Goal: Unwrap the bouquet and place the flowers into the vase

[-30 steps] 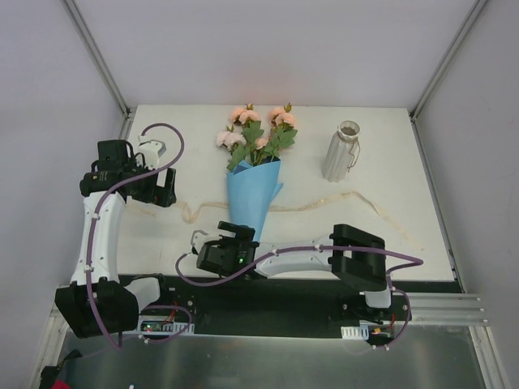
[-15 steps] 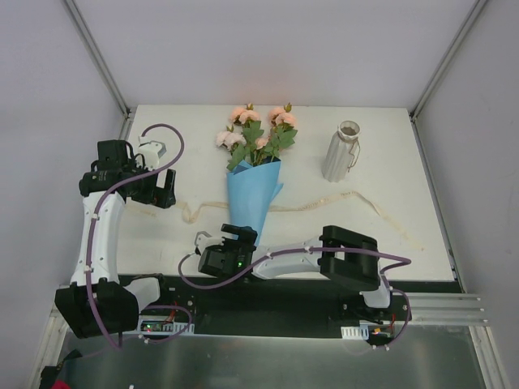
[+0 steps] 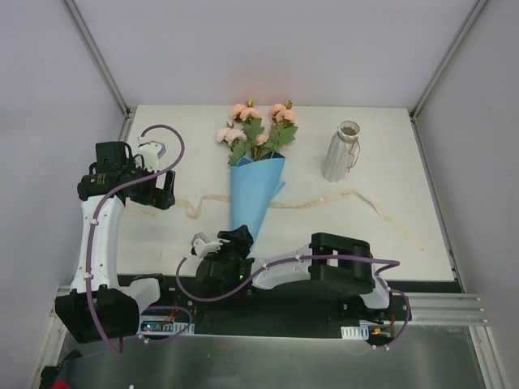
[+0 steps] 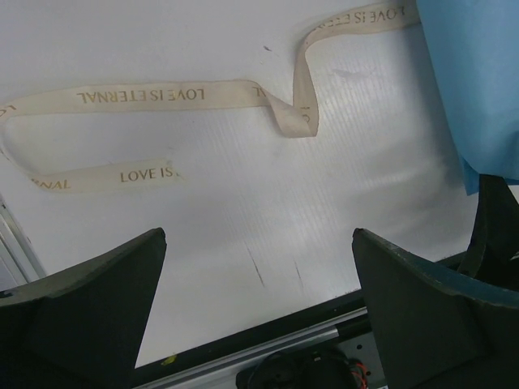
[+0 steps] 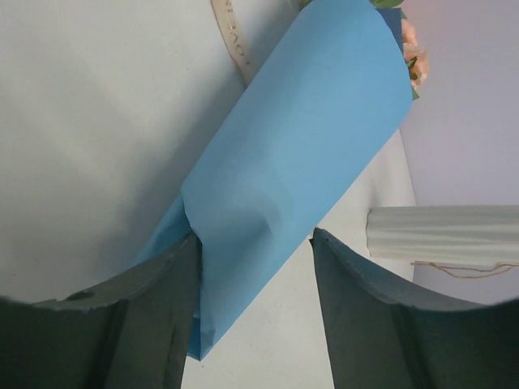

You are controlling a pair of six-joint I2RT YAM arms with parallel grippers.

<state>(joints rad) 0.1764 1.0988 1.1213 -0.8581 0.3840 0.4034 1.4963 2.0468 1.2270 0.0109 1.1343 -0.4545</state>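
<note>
the bouquet [image 3: 255, 188] lies flat in the middle of the table [image 3: 397, 134], its narrow end toward the arms and the blooms toward the far edge. the flowers [image 3: 256, 130], peach and pale pink with green leaves, stick out of the wide mouth of the blue paper [image 5: 304, 138], which is wrapped round them as a cone. the cream ribbon [image 3: 328, 198] is not tied on it. it lies loose across the table, running in from the left, going out of sight at the cone's edge and coming out again on the right, where it trails off toward the near right side. from the left wrist you can read "love is eternal" printed along it.

the vase [image 3: 341, 151] stands upright to the right of the blooms, well apart from the bouquet, twine at its neck.

the right gripper [image 5: 250, 243] is down at the cone's narrow end, right by the near edge. its jaws are partly closed with one finger on each side of the paper, and the paper does not fill the gap between them, bare table showing beside one finger. the paper shows a small crease just there. whether it is pinched, and how hard if so, i can't tell.

the left gripper [image 3: 163, 193] hangs over the left part of the table, above the ribbon's looped end, apart from the bouquet. its jaws stand wide apart with nothing between them.
</note>
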